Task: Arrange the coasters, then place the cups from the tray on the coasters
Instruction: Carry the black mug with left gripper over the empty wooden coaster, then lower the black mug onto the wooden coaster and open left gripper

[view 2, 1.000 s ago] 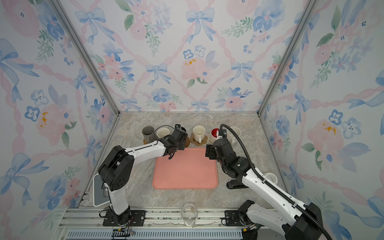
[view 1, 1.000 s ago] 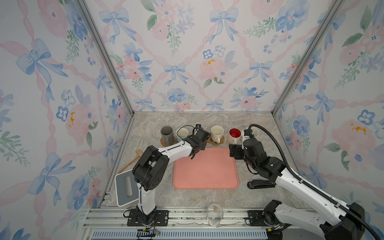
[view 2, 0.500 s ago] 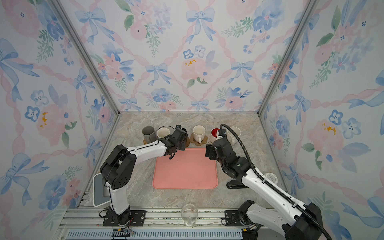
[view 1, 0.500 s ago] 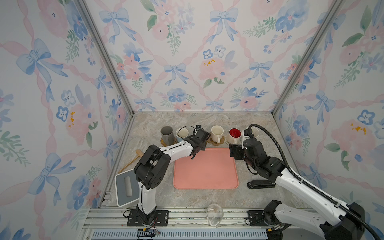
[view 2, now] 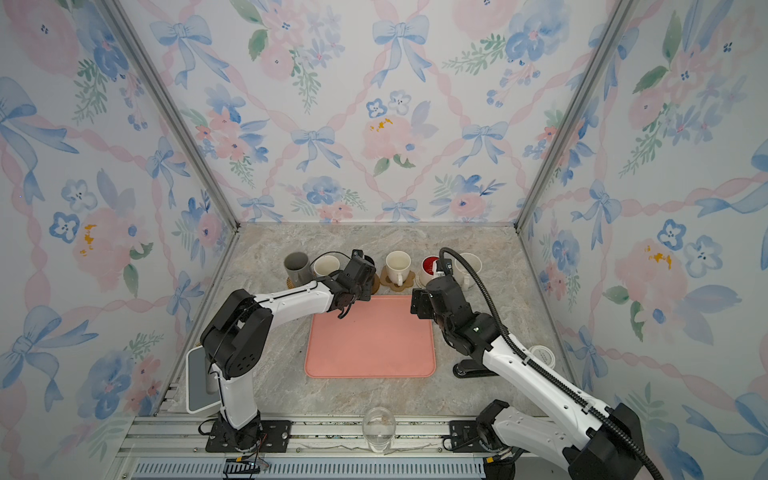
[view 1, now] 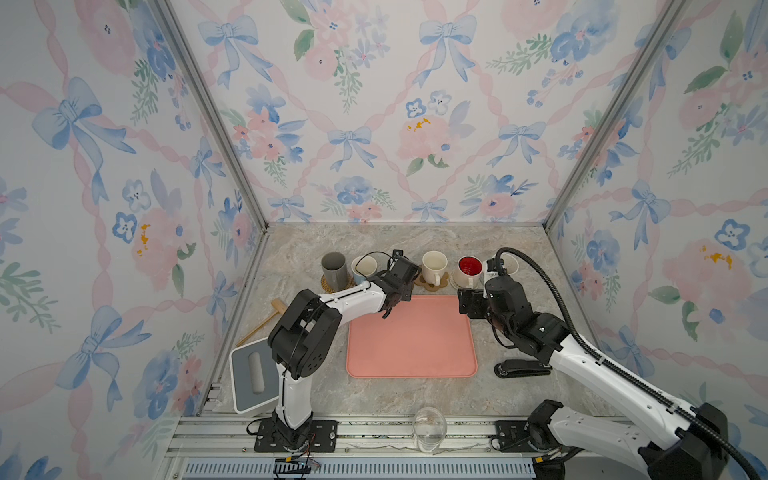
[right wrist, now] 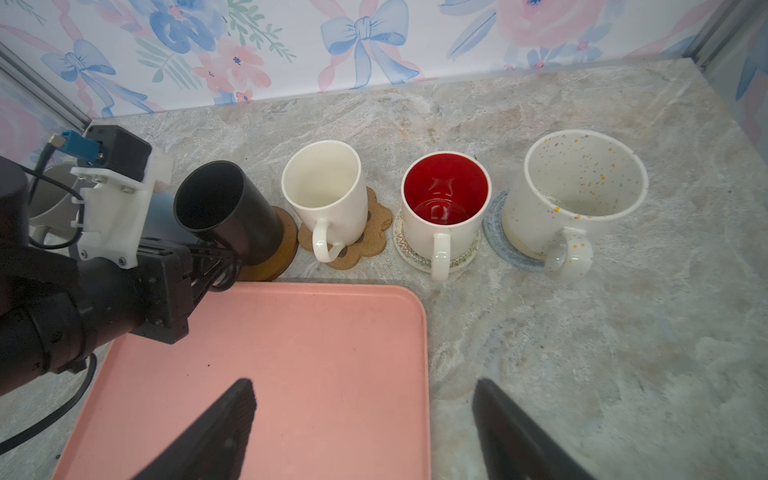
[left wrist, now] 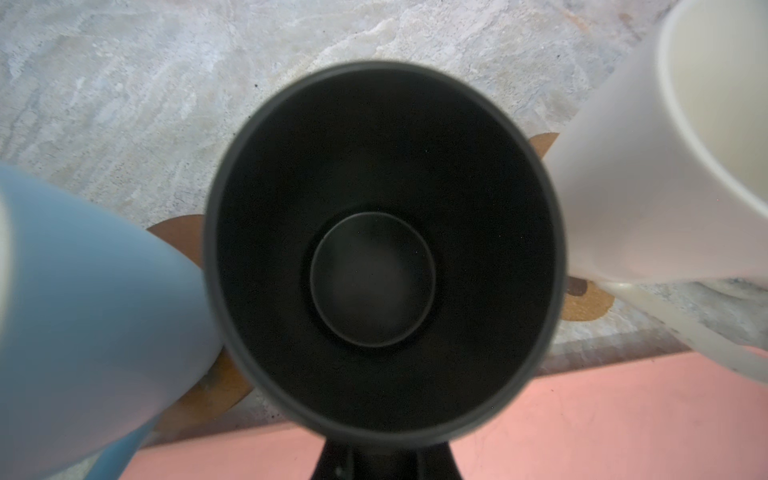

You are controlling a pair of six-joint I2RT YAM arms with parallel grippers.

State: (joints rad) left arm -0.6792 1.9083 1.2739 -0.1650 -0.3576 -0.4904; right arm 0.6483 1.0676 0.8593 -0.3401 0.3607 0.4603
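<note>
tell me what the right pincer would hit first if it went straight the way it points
Probably the far corner of the tray or the marble table just past it: the open right pincer aims down toward the gap between the cream mug and the red-inside mug. Depth is unclear.

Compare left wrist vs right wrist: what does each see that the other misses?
Left wrist only: the black mug seen straight down to its inner bottom.
Right wrist only: the red-inside mug, the speckled mug on the grey-blue coaster, the left gripper shut at the black mug's handle side, and the right gripper open and empty.
Both: the black mug on its brown round coaster, the cream mug on the paw-print coaster, and the pink tray.
</note>
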